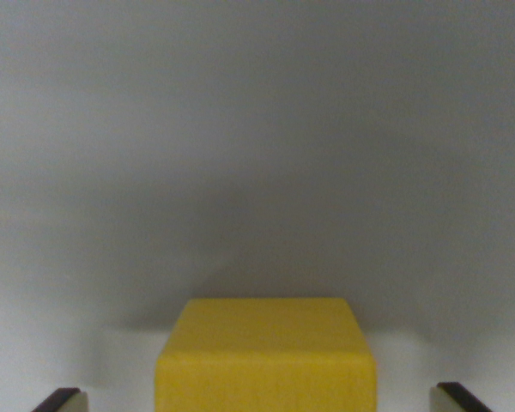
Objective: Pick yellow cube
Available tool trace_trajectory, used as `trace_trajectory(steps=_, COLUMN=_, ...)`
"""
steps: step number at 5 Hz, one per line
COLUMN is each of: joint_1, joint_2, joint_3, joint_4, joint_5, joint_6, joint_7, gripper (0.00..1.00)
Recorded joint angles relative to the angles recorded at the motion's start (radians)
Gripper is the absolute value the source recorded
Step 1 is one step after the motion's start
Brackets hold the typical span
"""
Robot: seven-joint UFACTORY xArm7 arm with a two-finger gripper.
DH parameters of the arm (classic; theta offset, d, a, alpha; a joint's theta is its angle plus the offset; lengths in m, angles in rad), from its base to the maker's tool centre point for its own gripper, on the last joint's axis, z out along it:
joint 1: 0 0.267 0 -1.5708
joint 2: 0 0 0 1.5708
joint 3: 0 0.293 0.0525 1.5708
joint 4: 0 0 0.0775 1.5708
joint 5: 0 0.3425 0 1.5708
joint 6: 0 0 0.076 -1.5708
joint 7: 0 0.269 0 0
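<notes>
matte, square-edged yellow cube point(266, 360) sits between the wide-open gripper point(262, 399) fingertips, untouched, on smooth grey surface point(257, 154).

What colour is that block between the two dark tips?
Yellow; the plain yellow cube shows clearly in the wrist view.

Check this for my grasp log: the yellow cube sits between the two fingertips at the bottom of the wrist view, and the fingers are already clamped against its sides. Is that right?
Not quite. The yellow cube does sit between the fingertips, but the wrist view shows a clear gap of pale surface on each side of it. The gripper is open, with neither finger touching the cube.
</notes>
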State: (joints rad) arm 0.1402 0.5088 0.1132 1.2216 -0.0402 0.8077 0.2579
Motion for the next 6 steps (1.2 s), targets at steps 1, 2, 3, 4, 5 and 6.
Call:
trace_trajectory(steps=1, joint_1=0.0002, joint_2=0.001, joint_3=0.0, joint_4=0.0, joint_5=-0.0001, joint_6=-0.001, joint_7=0.0, gripper=0.0)
trace_trajectory(steps=2, joint_1=0.0002, joint_2=0.001, joint_3=0.0, joint_4=0.0, joint_5=-0.0001, joint_6=-0.001, joint_7=0.0, gripper=0.0)
trace_trajectory(steps=3, joint_1=0.0002, joint_2=0.001, joint_3=0.0, joint_4=0.0, joint_5=-0.0001, joint_6=-0.001, joint_7=0.0, gripper=0.0)
trace_trajectory(steps=4, joint_1=0.0002, joint_2=0.001, joint_3=0.0, joint_4=0.0, joint_5=-0.0001, joint_6=-0.001, joint_7=0.0, gripper=1.0)
trace_trajectory(steps=5, joint_1=0.0002, joint_2=0.001, joint_3=0.0, joint_4=0.0, joint_5=-0.0001, joint_6=-0.001, joint_7=0.0, gripper=1.0)
trace_trajectory(steps=6, joint_1=0.0002, joint_2=0.001, joint_3=0.0, joint_4=0.0, joint_5=-0.0001, joint_6=0.0, joint_7=0.0, gripper=1.0)
